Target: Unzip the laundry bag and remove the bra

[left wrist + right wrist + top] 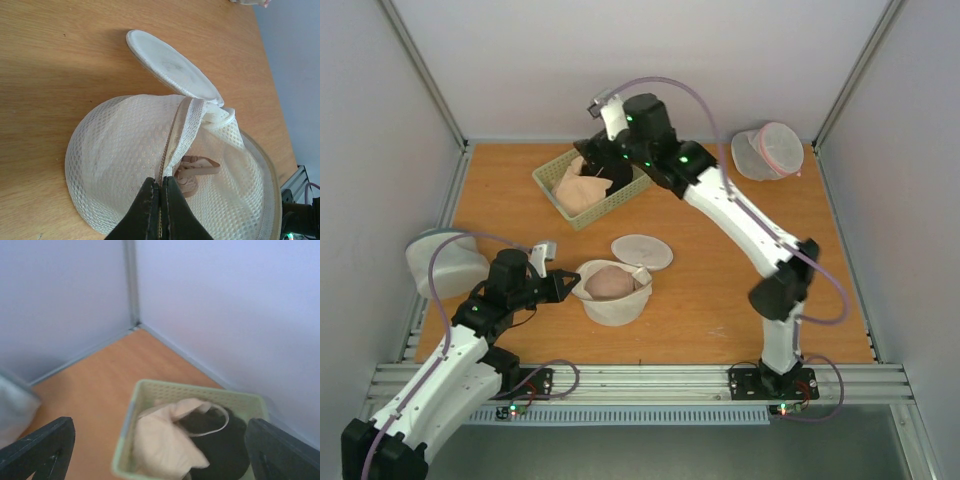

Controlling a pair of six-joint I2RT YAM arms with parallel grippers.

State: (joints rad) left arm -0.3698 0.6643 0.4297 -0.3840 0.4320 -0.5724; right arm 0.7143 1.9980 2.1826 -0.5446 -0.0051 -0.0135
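On my top view, the round cream-white mesh laundry bag [616, 306] stands on the orange-brown wooden table [740, 300], a little toward 7 o'clock from the table's middle. Its zip is undone and its flat round lid [642, 251] lies folded back on the wood at 1 o'clock of the bag, attached at one short part of the rim. Inside the open bag I see the pinkish-beige bra [610, 282], and the left wrist camera shows one thin strap of it. The left gripper [565, 286] comes in from 9 o'clock of the bag, and its two fingers are pressed fully together on the zip edge of the bag's rim. The right gripper [160, 430] hangs over the pale green plastic basket [582, 215] at 11 o'clock of the table; its fingers stand wide apart with nothing between them. In the basket lie a beige garment [582, 187] and a black garment [220, 445]. A white mesh bag with a pink zip [767, 150] sits in the corner at 1 o'clock, and a greyish-white mesh bag [445, 262] at the 9 o'clock edge.
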